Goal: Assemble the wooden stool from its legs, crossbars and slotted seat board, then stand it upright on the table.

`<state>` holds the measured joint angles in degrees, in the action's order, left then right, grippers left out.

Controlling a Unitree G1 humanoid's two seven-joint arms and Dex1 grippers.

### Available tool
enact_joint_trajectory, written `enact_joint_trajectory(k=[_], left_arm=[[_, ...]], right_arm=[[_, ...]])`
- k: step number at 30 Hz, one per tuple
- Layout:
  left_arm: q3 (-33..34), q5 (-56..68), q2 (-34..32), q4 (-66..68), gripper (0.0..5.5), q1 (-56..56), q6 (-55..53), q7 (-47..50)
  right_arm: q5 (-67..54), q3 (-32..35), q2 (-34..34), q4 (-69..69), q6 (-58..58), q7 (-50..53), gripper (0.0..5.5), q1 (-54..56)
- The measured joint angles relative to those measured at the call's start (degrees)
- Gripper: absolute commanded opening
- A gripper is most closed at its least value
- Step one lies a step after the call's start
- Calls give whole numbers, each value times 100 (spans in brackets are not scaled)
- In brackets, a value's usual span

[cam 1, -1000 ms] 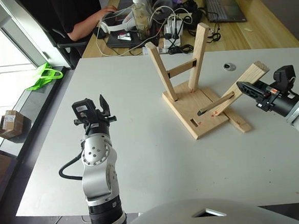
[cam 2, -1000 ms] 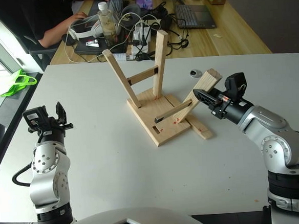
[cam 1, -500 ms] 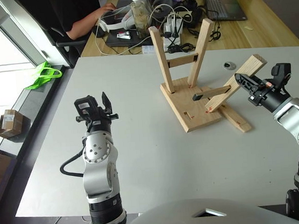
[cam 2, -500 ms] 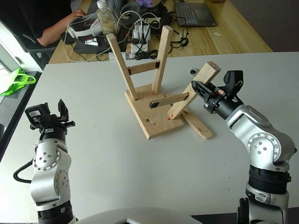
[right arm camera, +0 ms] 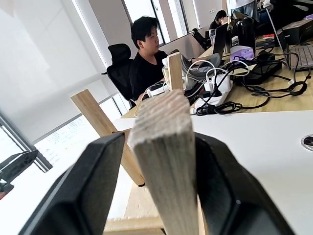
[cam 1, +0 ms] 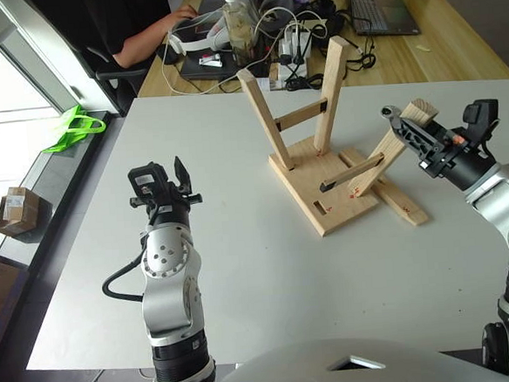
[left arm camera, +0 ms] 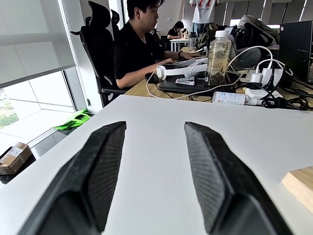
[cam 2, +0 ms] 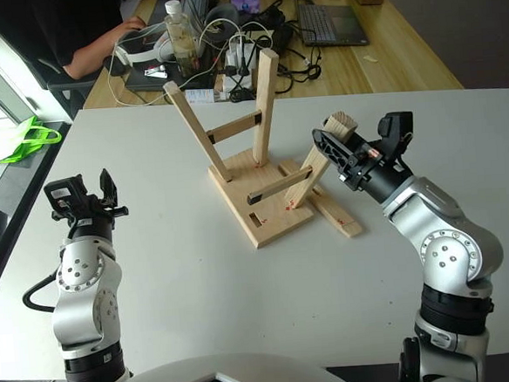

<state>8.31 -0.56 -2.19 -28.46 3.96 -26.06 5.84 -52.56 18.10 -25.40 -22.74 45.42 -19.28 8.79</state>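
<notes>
Wooden seat board (cam 1: 326,196) lay flat on the white surface (cam 1: 243,270), w/ two legs (cam 1: 265,118) upright on it, joined by a crossbar (cam 1: 300,115). R gripper (right arm camera: 161,147) had its fingers (right arm camera: 83,191) pinching the top of a tilted third leg (cam 1: 383,157), lower end at the board, poss. touching. Spare leg (cam 1: 404,205) lay just beside. L gripper (left arm camera: 154,129) hung over the surface's left side, fingers spread, empty.

A white table (cam 1: 243,270) spreads beneath the left gripper (left arm camera: 155,126). Ahead, a wooden desk (cam 1: 463,54) holds a bottle (cam 1: 239,21), cables (cam 1: 282,19) and a laptop (cam 1: 382,12). On the window ledge to its left lie a green bag (cam 1: 74,129) and a cardboard box (cam 1: 16,210). A round grommet (right arm camera: 308,142) sits near the right gripper (right arm camera: 159,139).
</notes>
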Motion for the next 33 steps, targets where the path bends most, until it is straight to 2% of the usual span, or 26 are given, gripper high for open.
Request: enact_joint_trajectory(k=[3,6,8,9,10,12,15,19,25,30,33], left_arm=[[12,0,-1,-3,221,9,0,0],[34,0,0,-10,221,25,-1,7],[61,0,-1,-12,221,27,-1,7],[69,0,-1,-12,221,25,-1,7],[70,0,-3,-11,221,20,-1,5],[71,0,-2,-11,221,14,-1,2],[80,0,-5,-14,221,12,-7,1],[73,0,-8,-19,221,11,-15,-6],[65,0,-10,-17,221,3,-24,-32],[-7,3,-10,44,221,-18,-43,-94],[-164,6,14,115,221,99,-62,-162]], right_arm=[[-515,484,138,330,-66,372,253,508],[-1856,1648,178,1644,-395,1447,253,1973],[-2126,2120,-82,2475,-584,1665,253,2514],[-2044,2154,-252,2646,-591,1544,253,2493],[-1766,2045,-453,2741,-596,1236,253,2329],[-1114,1596,-753,2731,-698,560,288,1798],[277,333,-1171,2597,-1068,-1066,349,440],[1399,-434,-1532,2601,-1696,-2217,349,-584],[2081,-864,-1748,2667,-1841,-2990,349,-1135],[2664,-1099,-1710,2837,-2128,-2980,349,-1168],[2886,-1250,-1465,2977,-2183,-2863,349,-1165]])
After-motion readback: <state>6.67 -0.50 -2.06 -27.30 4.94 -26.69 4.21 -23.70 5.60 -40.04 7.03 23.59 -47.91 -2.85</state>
